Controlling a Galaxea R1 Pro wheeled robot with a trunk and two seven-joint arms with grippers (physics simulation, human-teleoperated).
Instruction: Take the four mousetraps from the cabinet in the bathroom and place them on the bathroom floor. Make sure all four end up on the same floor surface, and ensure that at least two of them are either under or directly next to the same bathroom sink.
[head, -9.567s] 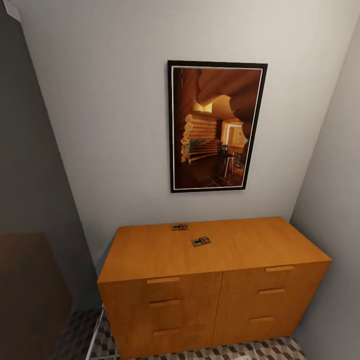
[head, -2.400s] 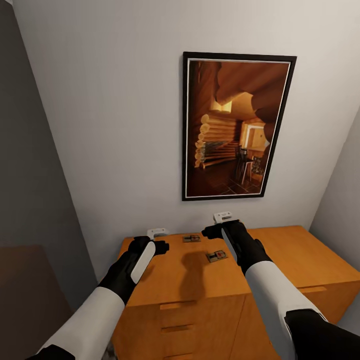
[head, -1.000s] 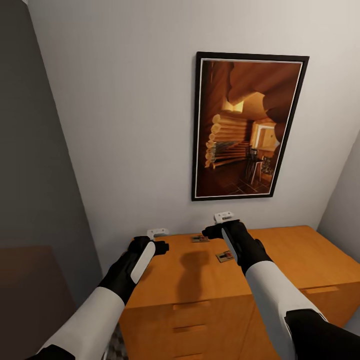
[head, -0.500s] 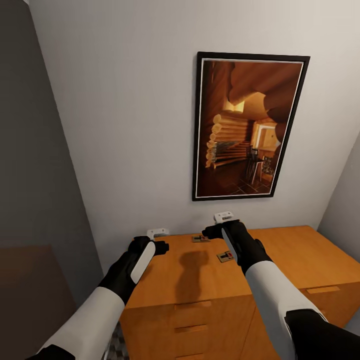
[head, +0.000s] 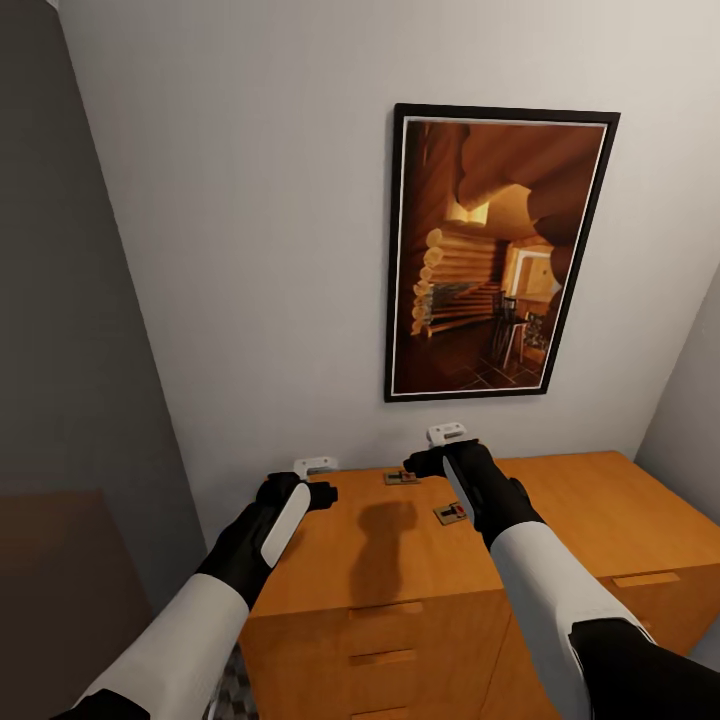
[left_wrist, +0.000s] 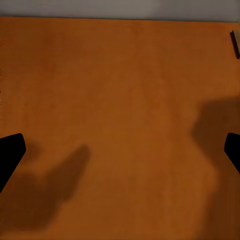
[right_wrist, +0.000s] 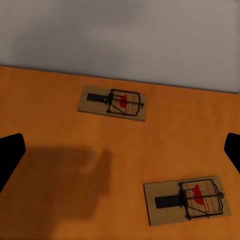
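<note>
Both arms hover over the cabinet top, two mousetraps lying on it.

The left gripper (head: 312, 478) hangs above the bare left part of the cabinet (head: 560, 505) top, its black fingertips (left_wrist: 11, 152) spread wide apart with nothing between them. The right gripper (head: 440, 450) hangs over the middle of the top, jaws likewise spread and empty. In the right wrist view, one mousetrap (right_wrist: 113, 102) lies flat close to the cabinet's back edge by the wall (head: 250, 200), and a second mousetrap (right_wrist: 187, 199) lies nearer the front, well apart from the first; each shows a red spot and dark wire. A framed picture (head: 497, 255) hangs on the wall above the cabinet. A strip of patterned bathroom floor (head: 232, 692) shows beside the cabinet's left front corner.
</note>
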